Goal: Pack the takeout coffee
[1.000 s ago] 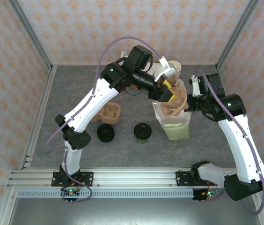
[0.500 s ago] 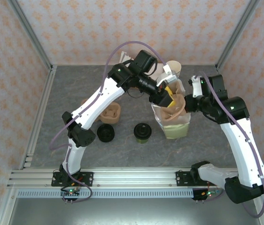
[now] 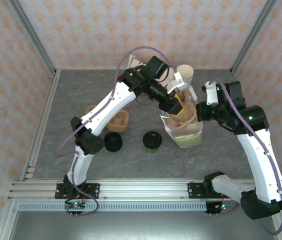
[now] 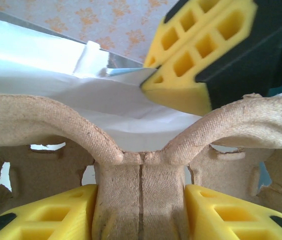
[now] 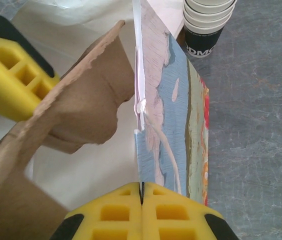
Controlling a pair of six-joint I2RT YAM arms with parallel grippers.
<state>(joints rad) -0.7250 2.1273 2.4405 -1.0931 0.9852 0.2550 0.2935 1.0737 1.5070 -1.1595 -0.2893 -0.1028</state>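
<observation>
The takeout coffee [image 3: 152, 141], olive-green with a black lid, stands upright on the table, left of the bag and apart from both grippers. My left gripper [image 3: 181, 106] [image 4: 141, 200] is shut on the middle ridge of a brown pulp cup carrier [image 3: 185, 118] [image 4: 46, 120], which hangs tilted in the mouth of the bag [image 3: 187, 136]. The bag's white inside [image 4: 81, 95] lies behind the carrier. My right gripper [image 3: 199, 112] [image 5: 141, 192] is shut on the bag's thin right edge [image 5: 153, 150] and holds it up. The carrier [image 5: 81, 115] sits just left of that edge.
A low black round disc [image 3: 113, 142] lies left of the coffee. A second pulp carrier [image 3: 117, 120] rests behind it. A stack of cream paper cups [image 3: 185, 74] [image 5: 207, 25] stands right behind the bag. Open grey table lies in front and to the far left.
My left arm has moved down, bringing the pulp carrier from above the bag into its mouth. My right gripper keeps its hold on the bag's edge.
</observation>
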